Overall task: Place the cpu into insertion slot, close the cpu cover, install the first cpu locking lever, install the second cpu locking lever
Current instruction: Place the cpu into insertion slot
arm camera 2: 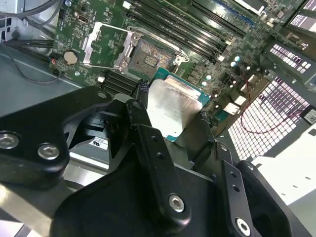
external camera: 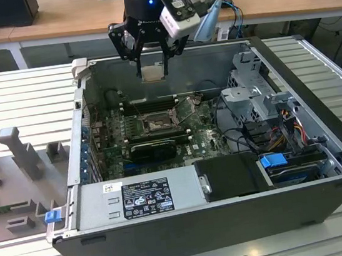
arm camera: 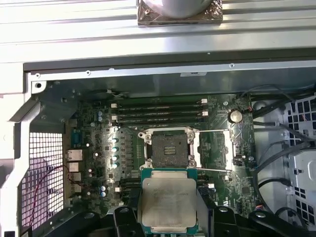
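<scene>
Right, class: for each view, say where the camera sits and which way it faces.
Exterior view: off the arm, looking down into the computer case; the gripper shows.
First wrist view: on the arm, straight down at the insertion slot; gripper too.
Second wrist view: close behind the fingers, slanting.
All share the held cpu.

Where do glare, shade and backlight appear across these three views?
Exterior view: the motherboard lies in dim shade inside the case. Second wrist view: glare whitens the metal top of the cpu. First wrist view: bright light shines through the perforated vent.
</scene>
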`<state>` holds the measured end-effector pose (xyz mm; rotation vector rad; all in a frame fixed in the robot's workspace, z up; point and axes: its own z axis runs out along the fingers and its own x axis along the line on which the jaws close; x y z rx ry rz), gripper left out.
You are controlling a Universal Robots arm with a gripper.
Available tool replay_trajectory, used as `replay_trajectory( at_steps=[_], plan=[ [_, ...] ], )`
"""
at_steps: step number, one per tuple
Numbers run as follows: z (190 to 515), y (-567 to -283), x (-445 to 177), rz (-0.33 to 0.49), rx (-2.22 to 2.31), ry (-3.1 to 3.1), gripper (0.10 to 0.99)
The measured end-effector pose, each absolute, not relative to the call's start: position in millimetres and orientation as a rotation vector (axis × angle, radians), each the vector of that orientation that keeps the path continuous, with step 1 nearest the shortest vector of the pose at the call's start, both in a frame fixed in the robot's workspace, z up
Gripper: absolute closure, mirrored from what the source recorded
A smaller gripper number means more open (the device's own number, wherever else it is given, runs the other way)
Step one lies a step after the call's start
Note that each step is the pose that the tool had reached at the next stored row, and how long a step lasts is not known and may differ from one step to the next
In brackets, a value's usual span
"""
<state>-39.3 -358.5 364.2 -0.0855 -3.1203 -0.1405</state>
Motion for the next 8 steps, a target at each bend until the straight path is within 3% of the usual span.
replay_trajectory(
  at_steps=[8],
  plan=[
    [364.2, -358.5, -39.3, -0.141, -0.117, -3.12, 0.557]
  ],
)
